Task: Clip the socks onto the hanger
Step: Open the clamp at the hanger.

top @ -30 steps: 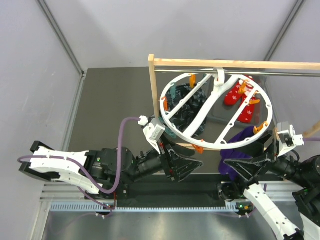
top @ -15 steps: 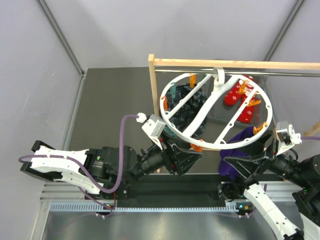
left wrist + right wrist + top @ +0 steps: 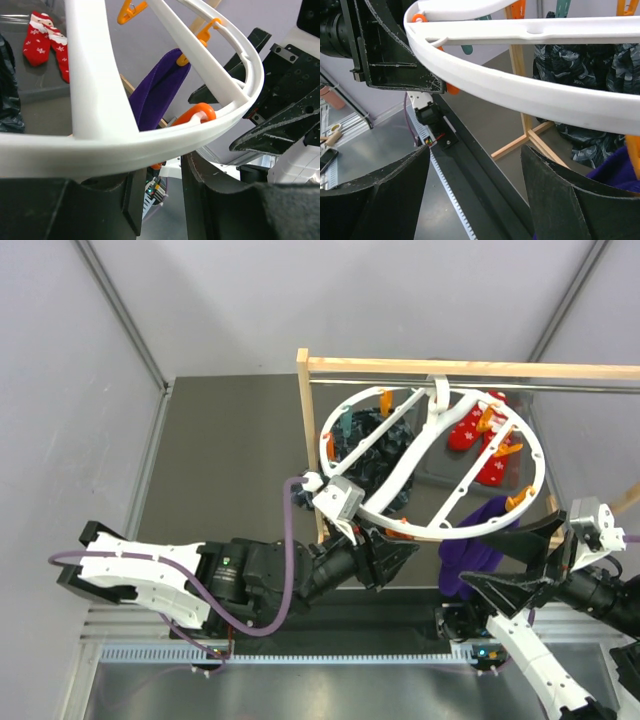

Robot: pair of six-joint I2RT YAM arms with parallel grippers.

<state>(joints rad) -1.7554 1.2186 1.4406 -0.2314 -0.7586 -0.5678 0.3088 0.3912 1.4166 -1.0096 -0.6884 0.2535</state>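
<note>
Black fingers of the left gripper (image 3: pixel 162 172) stand narrowly apart just under the near rim of the hanger (image 3: pixel 150 140). An orange clip (image 3: pixel 197 111) sits right above them, and the rim hides whether they pinch anything. Below that rim the right gripper (image 3: pixel 475 152) gapes wide and empty, near the clipped purple sock (image 3: pixel 478 540). The red socks (image 3: pixel 482 440) and the dark patterned sock (image 3: pixel 375 455) lie farther back.

Glossy smooth white plastic hanger (image 3: pixel 420 445), soft purple cloth sock (image 3: pixel 475 540), pale wood rack frame (image 3: pixel 470 367), matt grey table (image 3: pixel 230 460).
</note>
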